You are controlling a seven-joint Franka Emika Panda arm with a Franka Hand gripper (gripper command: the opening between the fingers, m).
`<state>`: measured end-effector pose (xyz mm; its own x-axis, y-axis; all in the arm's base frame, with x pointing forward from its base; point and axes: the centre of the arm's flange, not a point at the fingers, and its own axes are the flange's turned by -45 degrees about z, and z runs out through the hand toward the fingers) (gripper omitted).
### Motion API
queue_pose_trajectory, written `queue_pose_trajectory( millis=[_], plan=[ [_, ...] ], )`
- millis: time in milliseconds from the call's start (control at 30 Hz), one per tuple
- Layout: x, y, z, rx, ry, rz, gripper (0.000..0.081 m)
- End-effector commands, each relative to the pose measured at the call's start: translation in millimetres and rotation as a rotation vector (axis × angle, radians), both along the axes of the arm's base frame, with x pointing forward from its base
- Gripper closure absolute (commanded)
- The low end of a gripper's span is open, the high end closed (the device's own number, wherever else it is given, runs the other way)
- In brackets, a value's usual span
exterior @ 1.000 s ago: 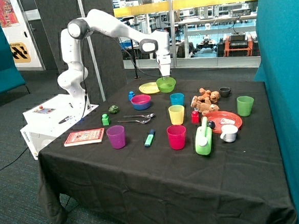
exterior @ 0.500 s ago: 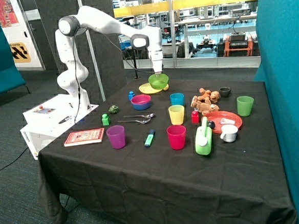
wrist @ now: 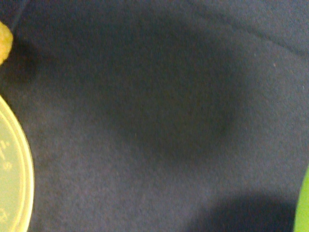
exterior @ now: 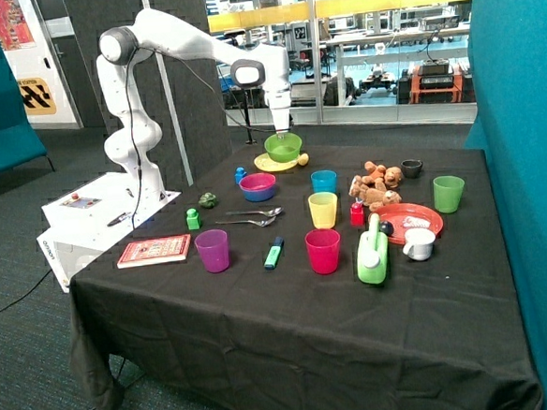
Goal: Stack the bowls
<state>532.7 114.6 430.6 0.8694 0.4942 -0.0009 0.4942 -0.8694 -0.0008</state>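
My gripper [exterior: 283, 133] is shut on the far rim of the lime green bowl [exterior: 283, 148] and holds it well up in the air, in front of the flat yellow plate [exterior: 273, 165]. In front of the plate, a pink bowl [exterior: 258, 181] sits nested in a blue bowl [exterior: 258, 193] on the black cloth. The wrist view shows only black cloth, the yellow plate's edge [wrist: 14, 183], part of a small yellow piece and a sliver of the green bowl [wrist: 304, 203]; the fingers are out of its picture.
Blue [exterior: 324, 182], yellow [exterior: 323, 209], red [exterior: 323, 250], purple [exterior: 212, 250] and green [exterior: 448, 193] cups stand around the table. Two spoons [exterior: 254, 216] lie before the nested bowls. A red plate [exterior: 408, 220], plush toys [exterior: 377, 182] and a small yellow piece [exterior: 302, 159] are nearby.
The arm has carried the green bowl sideways, from behind the blue cup to in front of the yellow plate, closer to the nested pink and blue bowls.
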Motion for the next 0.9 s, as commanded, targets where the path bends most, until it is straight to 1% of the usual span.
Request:
queue_pose_trajectory(
  millis=[0, 133, 267, 467, 867],
  plan=[
    [-16, -16, -1.2, -0.0002, -0.0012, -0.025, 0.0808],
    [-33, -29, -7.5, -0.0003, -0.0012, -0.041, 0.0808],
    [-46, -37, -11.7, -0.0003, -0.0012, -0.05, 0.0808],
    [-55, -42, -15.0, -0.0003, -0.0012, -0.055, 0.0808],
    [-73, -55, -29.5, -0.0003, -0.0012, -0.082, 0.0808]
  ],
)
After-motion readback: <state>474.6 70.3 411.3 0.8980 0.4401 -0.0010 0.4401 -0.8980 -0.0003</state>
